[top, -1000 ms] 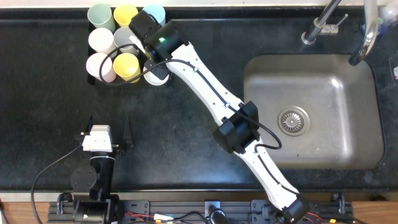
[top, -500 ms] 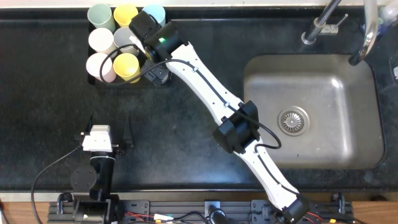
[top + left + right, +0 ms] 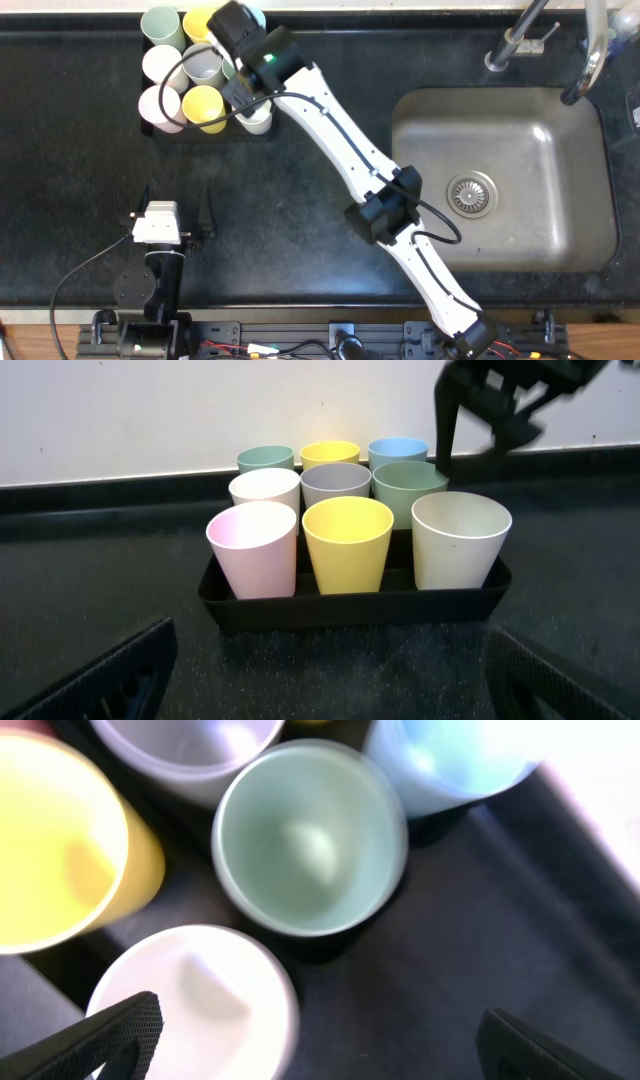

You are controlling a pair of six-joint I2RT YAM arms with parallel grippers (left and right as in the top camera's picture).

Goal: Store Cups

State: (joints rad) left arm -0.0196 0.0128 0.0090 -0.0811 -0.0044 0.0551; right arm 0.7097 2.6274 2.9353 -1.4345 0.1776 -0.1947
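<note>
A black tray [image 3: 350, 610] at the back left of the counter holds several upright cups in three rows. Its front row is a pink cup [image 3: 253, 548], a yellow cup [image 3: 348, 543] and a cream cup [image 3: 460, 540]. My right gripper [image 3: 330, 1035] hangs open and empty above the tray's right side, looking down on the cream cup [image 3: 195, 995], a green cup [image 3: 310, 835] and a blue cup [image 3: 450, 760]. From the left wrist it appears as a dark shape [image 3: 490, 400] over the tray's back right. My left gripper [image 3: 330, 680] rests open near the front left of the counter [image 3: 177, 205], facing the tray [image 3: 175, 135].
A steel sink [image 3: 500, 180] with a faucet [image 3: 520, 40] fills the right side. The white wall [image 3: 150, 410] stands right behind the tray. Bare black counter [image 3: 300, 220] lies between the tray and the arm bases.
My right gripper has lifted and drawn back toward the wall, away from the cream cup, which now stands uncovered in the tray's front right corner. The left arm has not moved.
</note>
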